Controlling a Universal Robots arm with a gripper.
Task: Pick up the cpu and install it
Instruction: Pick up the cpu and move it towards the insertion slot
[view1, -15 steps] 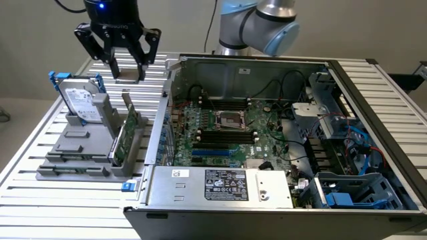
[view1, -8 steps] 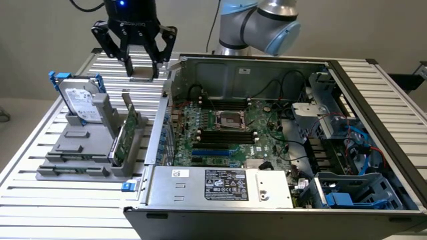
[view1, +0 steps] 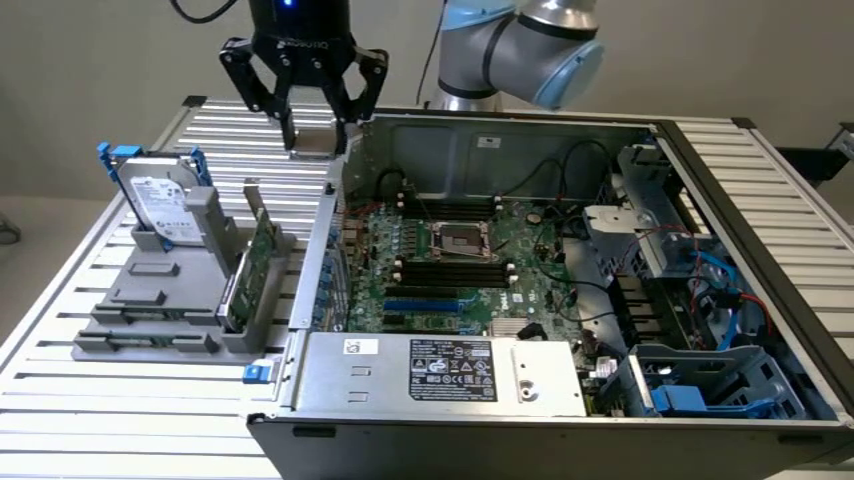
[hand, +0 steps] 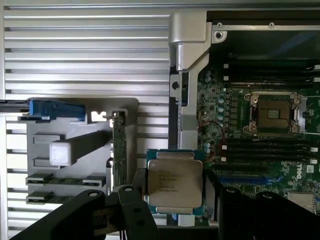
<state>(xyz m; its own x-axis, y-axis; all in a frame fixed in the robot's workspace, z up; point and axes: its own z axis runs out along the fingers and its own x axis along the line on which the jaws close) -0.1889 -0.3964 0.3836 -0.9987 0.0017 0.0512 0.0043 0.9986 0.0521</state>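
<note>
The cpu (hand: 175, 184), a flat square chip with a silvery top and a green rim, sits between my two black fingers (hand: 136, 197). My gripper (view1: 318, 138) is shut on it and hangs in the air above the slatted table. It is just outside the open computer case's back left corner, as the exterior view shows it. There the cpu (view1: 316, 141) shows as a small tan square under the fingers. The empty cpu socket (view1: 463, 240) lies on the motherboard inside the case, to the exterior view's right of the gripper. The wrist view has the socket (hand: 274, 112) too.
The open computer case (view1: 400, 380) fills the exterior view's right, its metal wall (view1: 327, 250) beside the gripper. On the left, a grey fixture (view1: 147, 300) holds a silver hard drive (view1: 163, 205) with blue handles and an upright green circuit card (view1: 254, 265).
</note>
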